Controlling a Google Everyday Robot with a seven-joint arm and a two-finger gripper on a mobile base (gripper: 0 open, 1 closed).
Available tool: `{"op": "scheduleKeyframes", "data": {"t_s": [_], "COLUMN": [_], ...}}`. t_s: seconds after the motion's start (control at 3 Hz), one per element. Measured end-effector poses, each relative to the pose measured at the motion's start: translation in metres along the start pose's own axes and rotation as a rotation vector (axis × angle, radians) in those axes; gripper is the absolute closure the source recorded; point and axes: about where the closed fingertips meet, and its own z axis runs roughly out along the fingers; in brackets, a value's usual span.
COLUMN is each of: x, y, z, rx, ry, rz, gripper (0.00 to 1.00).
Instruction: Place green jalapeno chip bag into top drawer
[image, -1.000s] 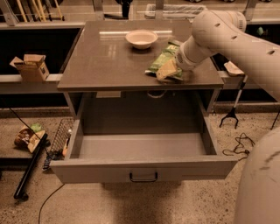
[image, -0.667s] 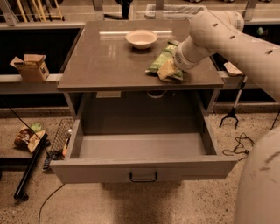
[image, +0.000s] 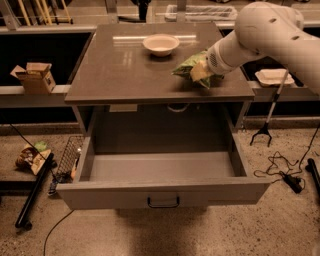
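Now the grasp step: pincer (image: 202, 73) sits at light green glossy chip bag (image: 187, 66), right near part of table (image: 125, 75); its grip cannot be told. Next: lift, lower into open grey metal drawer (image: 160, 167).

The hand (image: 202, 73) at the green jalapeno chip bag (image: 184, 66), top drawer (image: 162, 194) open below.
Both are at the right front of the table (image: 120, 75); I cannot tell whether the bag rests on it. A cream bowl (image: 160, 44) stands farther back, apart. The drawer is pulled out beneath the tabletop.
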Motion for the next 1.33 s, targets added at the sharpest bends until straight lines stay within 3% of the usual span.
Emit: {"op": "scheduleKeyframes", "data": {"t_s": [0.33, 0.67, 1.0, 1.33], "x": [0.006, 0.038, 0.046, 0.045], "y": [0.007, 0.024, 0.017, 0.019], "z": [-0.05, -0.09, -0.099, -0.098], "rx": [-0.035, -0.102, -0.092, -0.094], "ry": [-0.091, -0.13, -0.144, -0.144], "rz": [-0.052, -0.115, -0.177, -0.18], "gripper": [1.0, 1.0, 1.0, 1.0]}}
